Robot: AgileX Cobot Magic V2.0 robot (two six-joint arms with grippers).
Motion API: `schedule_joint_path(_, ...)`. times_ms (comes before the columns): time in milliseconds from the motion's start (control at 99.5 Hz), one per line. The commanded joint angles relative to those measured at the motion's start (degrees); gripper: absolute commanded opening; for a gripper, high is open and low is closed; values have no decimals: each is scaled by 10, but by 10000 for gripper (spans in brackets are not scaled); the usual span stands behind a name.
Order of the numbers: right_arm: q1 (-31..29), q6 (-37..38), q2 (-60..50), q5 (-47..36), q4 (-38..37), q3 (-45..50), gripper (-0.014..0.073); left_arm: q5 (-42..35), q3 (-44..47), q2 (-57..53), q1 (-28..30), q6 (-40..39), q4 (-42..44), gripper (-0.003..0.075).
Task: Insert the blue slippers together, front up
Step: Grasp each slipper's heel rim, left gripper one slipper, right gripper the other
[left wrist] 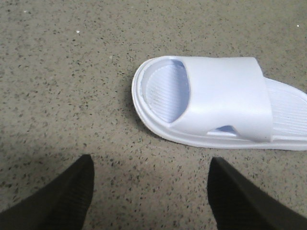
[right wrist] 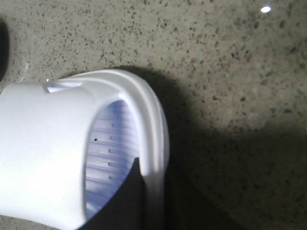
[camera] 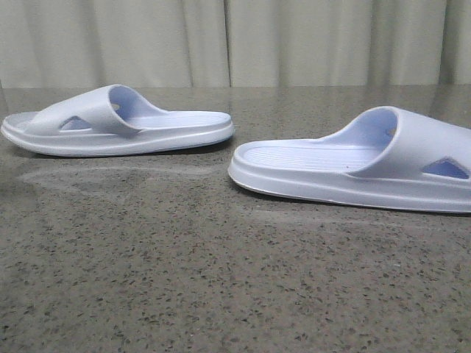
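Note:
Two pale blue slippers lie flat on the table, heels toward each other. The left slipper (camera: 147,129) points its toe left, and it also shows in the left wrist view (left wrist: 225,100). My left gripper (left wrist: 151,191) hangs open over bare table just short of that slipper, touching nothing. The right slipper (camera: 353,173) runs off the right edge of the front view. My right gripper (right wrist: 153,191) is at that slipper's (right wrist: 43,143) toe end. One dark finger (right wrist: 124,201) is inside the strap opening against the front rim. The other finger is lost in shadow outside the rim. Neither gripper appears in the front view.
The speckled grey stone table (camera: 221,279) stretches in front of both slippers. A pale curtain (camera: 235,40) hangs behind its far edge.

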Motion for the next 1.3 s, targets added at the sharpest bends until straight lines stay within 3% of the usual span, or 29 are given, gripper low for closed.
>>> schedule_joint_path(0, -3, -10, -9, -1, 19, -16, -107, -26, -38, 21, 3, 39, -60, 444)
schedule_joint_path(171, -3, -10, -9, -3, 19, -16, -107, 17, -78, 95, 46, 143, -184, 407)
schedule_joint_path(412, -3, -11, -9, -11, 19, -16, -107, 155, -116, 205, 127, 312, -400, 403)
schedule_joint_path(724, -3, -16, -9, -18, 19, -16, -107, 224, -152, 297, 133, 384, -474, 403)
schedule_joint_path(915, -3, -16, -9, -19, 19, -16, -107, 249, -158, 325, 133, 387, -477, 393)
schedule_joint_path(1036, -3, -16, -9, -19, 19, -16, -107, 264, -158, 332, 133, 388, -476, 293)
schedule_joint_path(1216, -3, -16, -9, -19, 19, -16, -107, 272, -158, 335, 133, 388, -476, 15)
schedule_joint_path(1287, -3, -16, -9, -19, 19, -16, -107, 272, -158, 335, 133, 390, -476, 15)
